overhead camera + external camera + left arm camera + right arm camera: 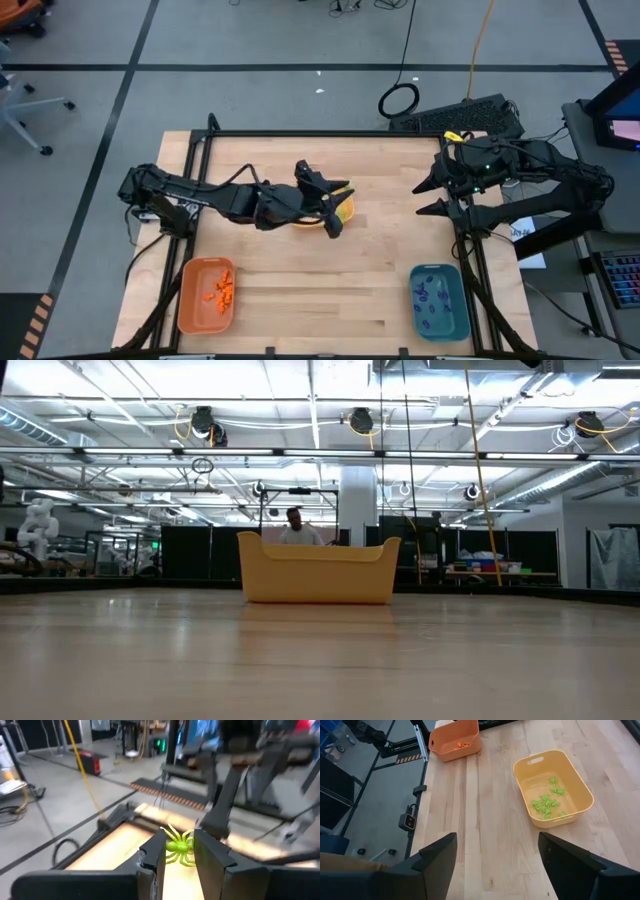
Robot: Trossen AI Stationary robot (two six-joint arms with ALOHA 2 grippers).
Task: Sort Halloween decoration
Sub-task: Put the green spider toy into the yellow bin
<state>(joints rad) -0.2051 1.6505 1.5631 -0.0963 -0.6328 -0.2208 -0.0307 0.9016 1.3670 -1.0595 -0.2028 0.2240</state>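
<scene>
One green spider (pixel 178 847) clenched between left tool (pixel 180 857) fingers, right tool (pixel 495 855) released

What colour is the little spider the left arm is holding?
Light green; the spider shows best in the left wrist view, pinched in the left gripper.

Green spider (pixel 178 846); yellow tray (pixel 554 787); orange tray (pixel 206 295); teal tray (pixel 439 301).

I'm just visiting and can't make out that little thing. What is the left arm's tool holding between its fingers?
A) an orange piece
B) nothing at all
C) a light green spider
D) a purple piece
C: the left wrist view shows a light green spider pinched in the left tool, which the high view puts above the yellow tray.
</scene>
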